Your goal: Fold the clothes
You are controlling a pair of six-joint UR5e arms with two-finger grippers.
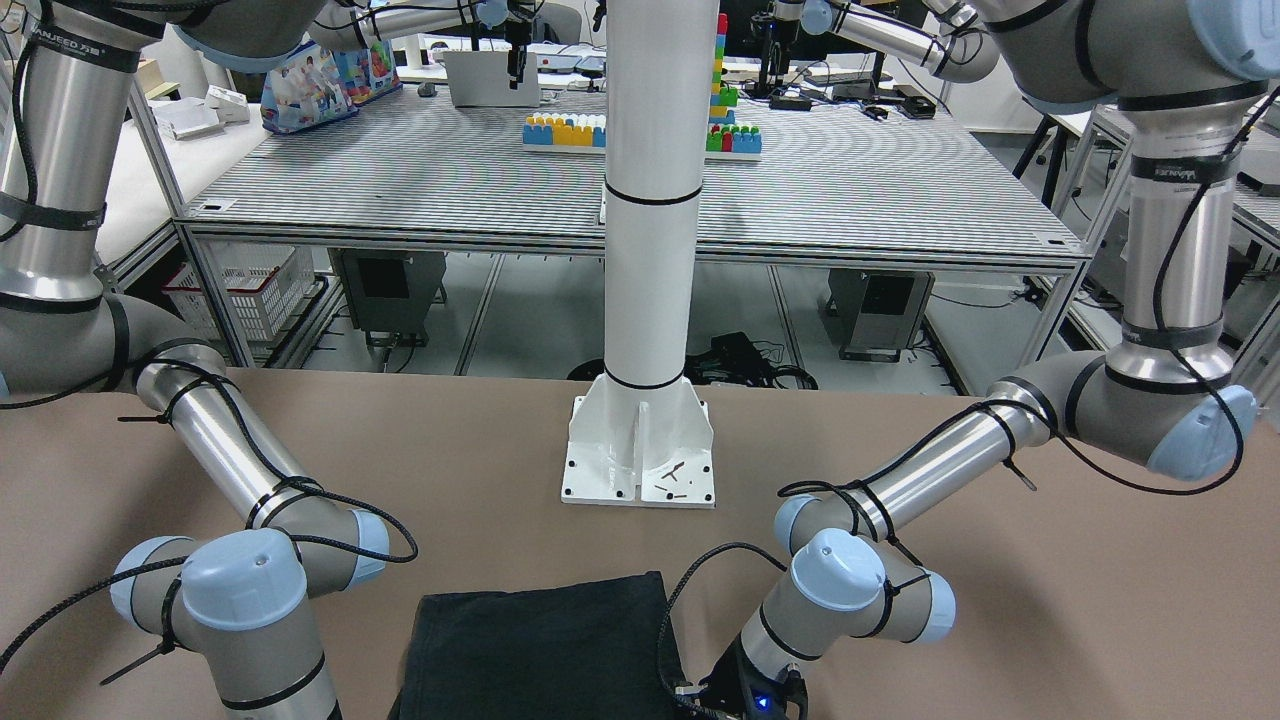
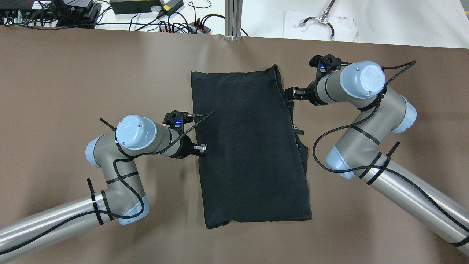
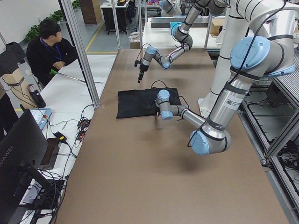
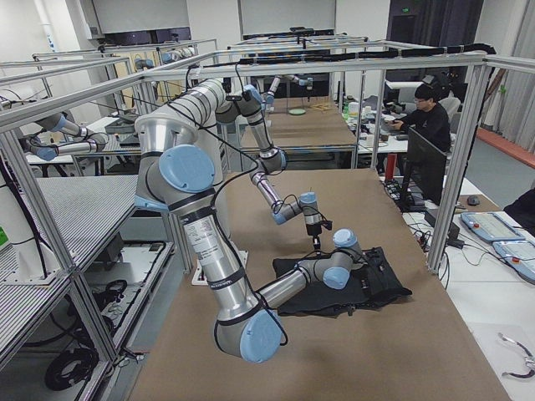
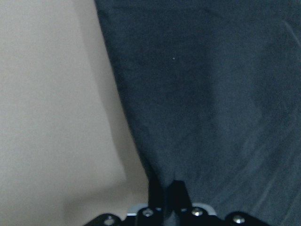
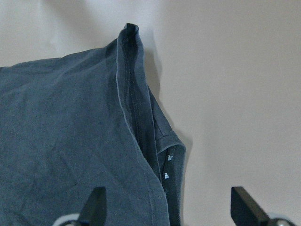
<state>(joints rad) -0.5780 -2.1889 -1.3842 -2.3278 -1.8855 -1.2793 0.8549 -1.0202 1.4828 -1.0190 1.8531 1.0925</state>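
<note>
The clothes (image 2: 249, 146) are one black garment lying flat in a folded rectangle at the middle of the brown table, also seen in the front view (image 1: 540, 640). My left gripper (image 2: 203, 148) sits at its left edge. In the left wrist view that gripper (image 5: 165, 193) is shut, its tips low over the fabric's (image 5: 211, 94) border, with the cloth's edge between them. My right gripper (image 2: 289, 93) hovers by the far right corner. In the right wrist view it (image 6: 169, 207) is open, fingers wide apart above the layered corner (image 6: 70, 141) with small white print (image 6: 167, 165).
A white pillar base (image 1: 640, 450) is bolted to the table on the robot's side of the garment. Cables and power bricks (image 2: 146, 5) and a long-handled tool (image 2: 322, 20) lie past the far edge. A person (image 3: 46, 46) sits beyond that edge.
</note>
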